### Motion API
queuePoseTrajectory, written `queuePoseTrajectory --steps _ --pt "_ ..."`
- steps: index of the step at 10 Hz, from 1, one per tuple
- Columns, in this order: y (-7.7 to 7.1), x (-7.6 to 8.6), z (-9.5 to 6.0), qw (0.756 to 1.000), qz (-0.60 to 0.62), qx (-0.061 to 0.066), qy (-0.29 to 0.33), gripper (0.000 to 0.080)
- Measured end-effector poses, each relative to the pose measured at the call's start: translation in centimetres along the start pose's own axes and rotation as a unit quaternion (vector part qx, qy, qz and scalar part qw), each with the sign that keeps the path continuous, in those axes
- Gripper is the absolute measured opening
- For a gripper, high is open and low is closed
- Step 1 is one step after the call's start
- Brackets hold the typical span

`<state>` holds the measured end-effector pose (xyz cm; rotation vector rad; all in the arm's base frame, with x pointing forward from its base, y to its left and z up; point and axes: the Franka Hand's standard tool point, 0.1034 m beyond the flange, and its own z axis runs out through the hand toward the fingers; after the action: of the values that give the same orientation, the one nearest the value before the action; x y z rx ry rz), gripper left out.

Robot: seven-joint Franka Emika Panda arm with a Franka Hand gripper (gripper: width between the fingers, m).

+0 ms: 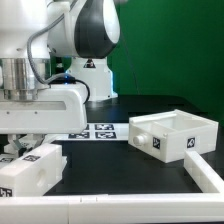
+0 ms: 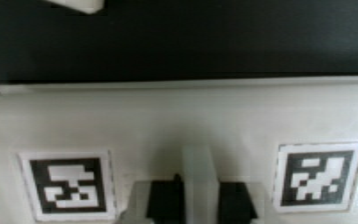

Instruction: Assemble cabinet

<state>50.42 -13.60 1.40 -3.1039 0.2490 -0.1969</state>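
Pincer (image 1: 22,141): 9 o'clock, low over the tagged cabinet panel (image 1: 32,172); clenched.
Cabinet box (image 1: 176,136): open, 3 o'clock on tabletop (image 1: 110,160).
Marker board (image 1: 96,130): between both.

Cabinet box (image 1: 172,135), three o'clock in the exterior view: white plastic, smooth, matt; cabinet panel (image 2: 176,120) likewise, bearing flat black-and-white printed tags (image 2: 69,183). Table (image 1: 110,170): black, matt. Robot arm (image 1: 90,25), twelve o'clock: glossy white and black shell.

Cabinet panel (image 2: 176,115) blurred, edges cut off.
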Motion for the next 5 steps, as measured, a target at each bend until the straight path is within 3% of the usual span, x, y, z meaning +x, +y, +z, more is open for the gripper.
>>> queuePoseTrajectory --steps 1,3,4,5 --pt "-0.1 0.0 -0.1 1.0 -0.002 0.002 -0.003 0.0253" --pt "-1.9 0.7 -2.6 1.0 -0.015 0.012 -0.004 0.0528" --pt "-4.3 1.3 -4.1 1.0 -0.018 0.015 0.002 0.0528" --pt "-7.2 1.7 -5.6 0.999 -0.031 0.018 0.012 0.0708"
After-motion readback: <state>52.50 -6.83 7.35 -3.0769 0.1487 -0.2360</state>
